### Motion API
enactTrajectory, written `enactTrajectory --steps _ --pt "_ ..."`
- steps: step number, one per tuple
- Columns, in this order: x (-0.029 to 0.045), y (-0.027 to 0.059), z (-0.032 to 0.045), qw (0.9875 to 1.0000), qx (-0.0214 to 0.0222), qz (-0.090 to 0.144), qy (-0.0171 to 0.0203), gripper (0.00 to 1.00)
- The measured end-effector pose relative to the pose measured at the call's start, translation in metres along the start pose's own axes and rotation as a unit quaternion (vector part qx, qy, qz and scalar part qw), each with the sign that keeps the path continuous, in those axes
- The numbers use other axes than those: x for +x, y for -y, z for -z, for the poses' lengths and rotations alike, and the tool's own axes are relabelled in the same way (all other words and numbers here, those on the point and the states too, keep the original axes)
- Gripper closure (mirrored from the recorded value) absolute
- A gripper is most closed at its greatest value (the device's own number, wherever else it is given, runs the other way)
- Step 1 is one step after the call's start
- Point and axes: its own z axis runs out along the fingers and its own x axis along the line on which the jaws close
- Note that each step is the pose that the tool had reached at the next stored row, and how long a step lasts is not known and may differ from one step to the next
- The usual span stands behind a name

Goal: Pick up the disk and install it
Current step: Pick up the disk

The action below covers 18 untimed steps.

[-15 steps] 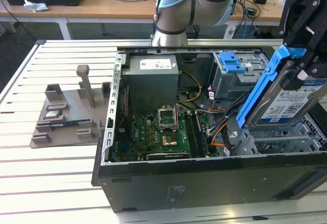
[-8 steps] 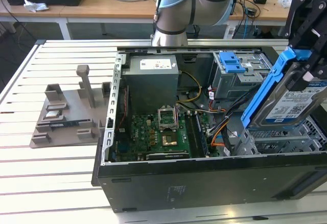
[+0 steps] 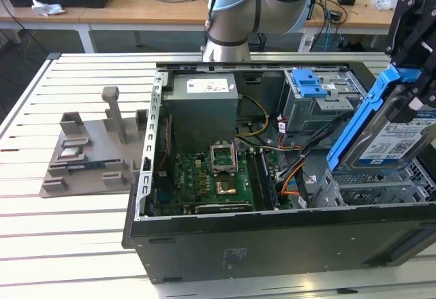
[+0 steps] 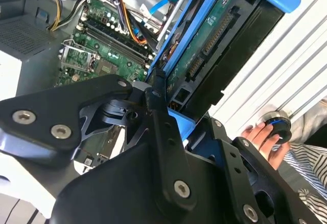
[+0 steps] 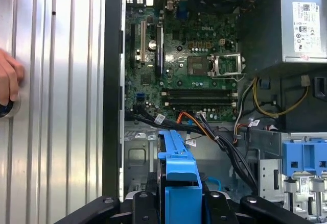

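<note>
Above the open computer case (image 3: 272, 234), at the exterior view's right, the gripper (image 3: 407, 98) clamps the disk (image 3: 385, 139), tilted over the grey drive bay (image 3: 371, 190). Pickup looks done; installing is in hand, and seating likely calls for squaring its blue rails (image 3: 354, 125) to the bay.

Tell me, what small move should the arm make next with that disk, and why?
Probably lower the disk a little toward the metal bay beneath it. The gripper holds it tilted above the open computer case, and it is not yet seated.
</note>
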Motion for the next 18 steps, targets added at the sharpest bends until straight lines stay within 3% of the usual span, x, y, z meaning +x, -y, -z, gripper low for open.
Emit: enactTrajectory --steps 6,18 --pt "-0.0002 0.0093 -0.0033 1.0000 -0.0005 0.000 -0.0002 0.63" --pt "-0.0001 0.0102 -0.0033 1.0000 -0.0006 0.000 -0.0003 0.63"
